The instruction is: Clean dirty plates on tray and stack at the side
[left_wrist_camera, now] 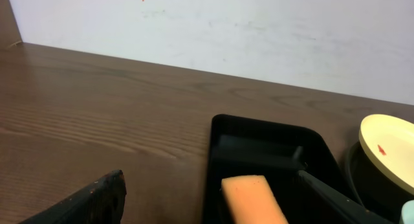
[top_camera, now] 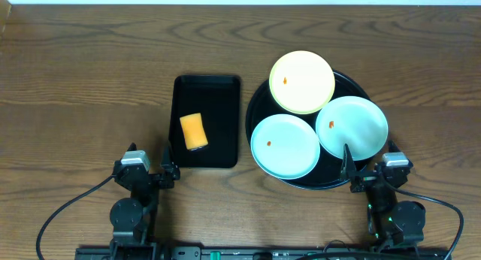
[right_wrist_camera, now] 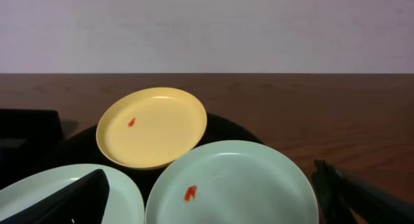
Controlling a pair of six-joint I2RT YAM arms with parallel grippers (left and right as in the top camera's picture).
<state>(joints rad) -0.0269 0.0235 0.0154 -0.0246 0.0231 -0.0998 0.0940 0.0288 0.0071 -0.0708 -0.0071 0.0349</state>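
Note:
Three plates lie on the round black tray (top_camera: 259, 95), each with an orange-red speck: a pale yellow plate (top_camera: 302, 82) at the back, a mint-blue plate (top_camera: 285, 146) at front left, a second mint-blue plate (top_camera: 352, 128) at front right. In the right wrist view the yellow plate (right_wrist_camera: 152, 127) is behind, the right mint plate (right_wrist_camera: 233, 182) in front, the left mint plate (right_wrist_camera: 39, 191) at the lower left. My right gripper (top_camera: 370, 170) is open and empty at the tray's near right edge (right_wrist_camera: 210, 208). My left gripper (top_camera: 150, 168) is open and empty near the front (left_wrist_camera: 213, 204).
A rectangular black tray (top_camera: 207, 91) left of the round one holds an orange sponge (top_camera: 194, 131), seen close in the left wrist view (left_wrist_camera: 252, 198). Bare wooden table (top_camera: 83, 80) spreads to the left and behind. A white wall (left_wrist_camera: 226, 30) stands at the back.

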